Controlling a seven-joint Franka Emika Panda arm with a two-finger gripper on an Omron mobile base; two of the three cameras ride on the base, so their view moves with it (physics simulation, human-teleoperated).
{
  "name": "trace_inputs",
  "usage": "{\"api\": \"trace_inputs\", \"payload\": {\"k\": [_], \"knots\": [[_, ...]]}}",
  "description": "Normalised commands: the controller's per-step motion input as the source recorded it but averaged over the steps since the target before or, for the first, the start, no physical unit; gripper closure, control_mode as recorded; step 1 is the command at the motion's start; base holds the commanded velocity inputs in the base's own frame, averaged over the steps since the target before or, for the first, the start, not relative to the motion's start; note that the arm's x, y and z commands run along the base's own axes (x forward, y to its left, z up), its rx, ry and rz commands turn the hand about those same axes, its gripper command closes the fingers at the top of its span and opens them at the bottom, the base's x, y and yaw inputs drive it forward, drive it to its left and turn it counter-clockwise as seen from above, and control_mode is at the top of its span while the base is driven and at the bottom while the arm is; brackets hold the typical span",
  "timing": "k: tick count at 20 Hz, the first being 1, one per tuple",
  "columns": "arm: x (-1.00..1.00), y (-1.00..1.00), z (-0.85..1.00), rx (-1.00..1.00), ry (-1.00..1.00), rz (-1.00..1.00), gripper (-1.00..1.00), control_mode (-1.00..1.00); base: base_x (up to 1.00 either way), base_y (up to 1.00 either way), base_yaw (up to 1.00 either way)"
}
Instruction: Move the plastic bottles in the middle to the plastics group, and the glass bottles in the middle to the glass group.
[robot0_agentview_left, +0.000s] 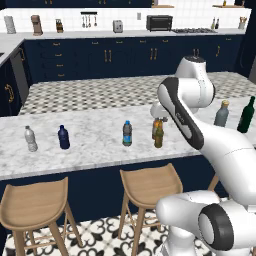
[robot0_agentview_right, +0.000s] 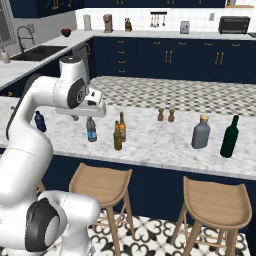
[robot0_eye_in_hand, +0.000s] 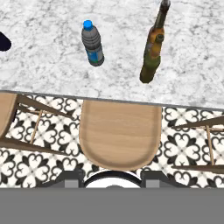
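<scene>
Hovering above marble counter (robot0_agentview_left: 90, 145): two-finger gripper (robot0_agentview_right: 80, 118) (opening impossible to judge), near small blue-capped plastic bottle (robot0_eye_in_hand: 92, 44) and slim amber-brown glass bottles (robot0_eye_in_hand: 152, 50)

Blue-capped bottle (robot0_agentview_left: 127, 133) left of 2 amber bottles (robot0_agentview_left: 158, 133), on counter (robot0_agentview_left: 90, 150)
</scene>
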Motion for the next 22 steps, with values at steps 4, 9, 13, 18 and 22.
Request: {"api": "trace_inputs", "payload": {"k": [4,9,13,18,22], "knots": [[-0.05,-0.04,-0.04,-0.02,-0.01,0.00,-1.00,-1.00,0.00,0.00,0.00],[0.03,-0.29,-0.18,-0.04,0.02,0.00,-1.00,-1.00,0.00,0.00,0.00],[0.27,-0.47,-0.11,0.00,0.05,0.00,-1.00,-1.00,0.00,0.00,0.00],[0.65,-0.27,-0.07,0.00,0.06,0.00,-1.00,-1.00,0.00,0.00,0.00],[0.82,-0.02,-0.10,0.00,0.01,0.00,-1.00,-1.00,0.00,0.00,0.00]]}}
